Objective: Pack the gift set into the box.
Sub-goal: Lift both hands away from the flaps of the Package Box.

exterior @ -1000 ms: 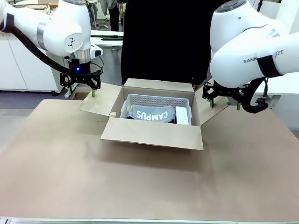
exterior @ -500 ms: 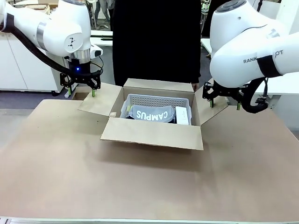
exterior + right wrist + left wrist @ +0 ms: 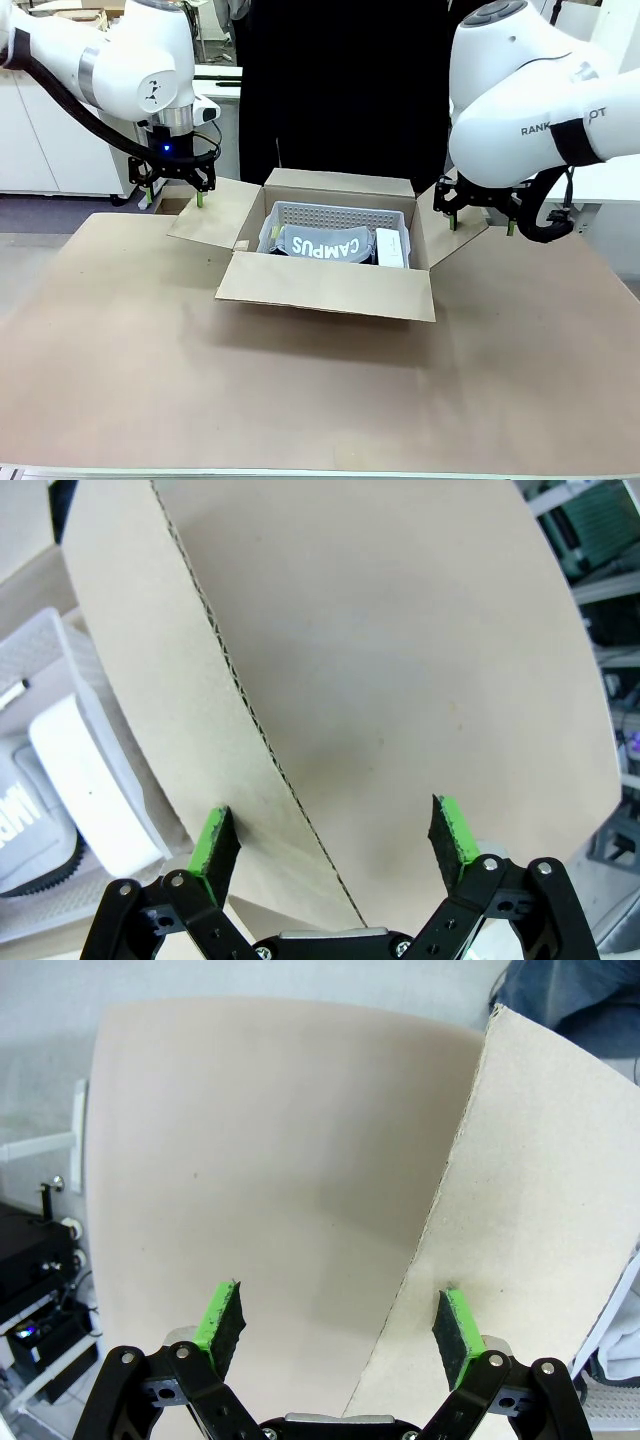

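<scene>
Left hand: spread wide, pinching nothing, fingers pointing down astride the outer edge of the left flap of the box.
Right hand: spread the same way, straddling the right flap.
Gift set: lying inside the box, "CAMPUS" uppermost.
Risk: an off-centre pinch could crease a flap or drag the box across the bench. Uneven folding might catch on the set.
Hidden: the near flap covers the set's front. I cannot tell whether any pad touches cardboard.
</scene>
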`<action>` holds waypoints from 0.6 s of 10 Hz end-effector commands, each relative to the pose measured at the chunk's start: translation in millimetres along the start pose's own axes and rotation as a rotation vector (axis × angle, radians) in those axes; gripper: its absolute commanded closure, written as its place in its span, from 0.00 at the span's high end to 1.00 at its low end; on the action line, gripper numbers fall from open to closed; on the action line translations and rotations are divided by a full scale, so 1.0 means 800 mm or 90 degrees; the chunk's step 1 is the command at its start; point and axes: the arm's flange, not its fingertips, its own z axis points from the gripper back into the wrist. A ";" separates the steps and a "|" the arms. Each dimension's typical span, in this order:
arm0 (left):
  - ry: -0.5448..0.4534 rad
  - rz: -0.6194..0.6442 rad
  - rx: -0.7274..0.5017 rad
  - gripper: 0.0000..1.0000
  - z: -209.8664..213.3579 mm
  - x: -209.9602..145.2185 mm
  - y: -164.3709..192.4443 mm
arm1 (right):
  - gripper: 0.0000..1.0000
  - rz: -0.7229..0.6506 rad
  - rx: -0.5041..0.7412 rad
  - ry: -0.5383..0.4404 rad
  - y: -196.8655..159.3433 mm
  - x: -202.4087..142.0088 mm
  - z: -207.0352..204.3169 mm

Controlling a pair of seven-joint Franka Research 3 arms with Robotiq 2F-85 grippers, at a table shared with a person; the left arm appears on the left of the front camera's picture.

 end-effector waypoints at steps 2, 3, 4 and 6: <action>0.015 -0.061 -0.086 1.00 0.020 0.001 0.010 | 1.00 0.037 0.068 -0.042 -0.044 -0.004 0.011; 0.021 -0.099 -0.148 1.00 0.048 0.003 0.029 | 1.00 0.071 0.138 -0.083 -0.077 -0.014 0.024; 0.007 -0.167 -0.255 1.00 0.089 -0.002 0.057 | 1.00 0.100 0.228 -0.137 -0.118 -0.030 0.041; 0.019 -0.355 -0.481 1.00 0.149 -0.026 0.106 | 1.00 0.118 0.439 -0.132 -0.194 -0.066 0.062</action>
